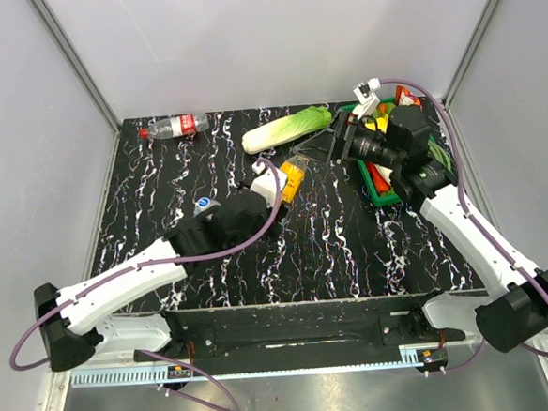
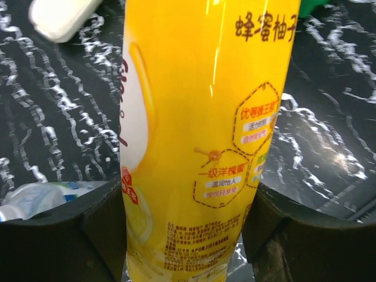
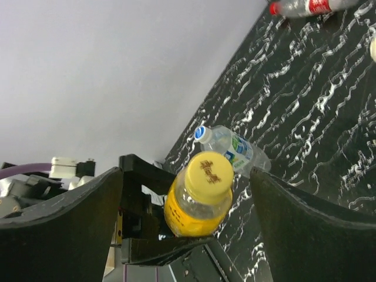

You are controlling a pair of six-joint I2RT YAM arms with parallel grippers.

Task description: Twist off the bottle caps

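- Found right gripper (image 3: 185,179) spread wide, yellow cap (image 3: 208,170) seen between its jaws, untouched.
- Noted cap seated on orange bottle (image 3: 194,216).
- Logged clear bottle (image 3: 236,150) standing just behind, red-label bottle (image 3: 305,7) well apart.

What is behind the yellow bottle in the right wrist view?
A clear bottle standing on the table, its capped end showing. The yellow bottle covers part of its near side.

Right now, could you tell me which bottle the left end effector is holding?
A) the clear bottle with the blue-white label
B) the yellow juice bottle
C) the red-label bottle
B: in the left wrist view the yellow juice bottle sits clamped in the left end effector, while the red-label bottle lies far off at the back left.
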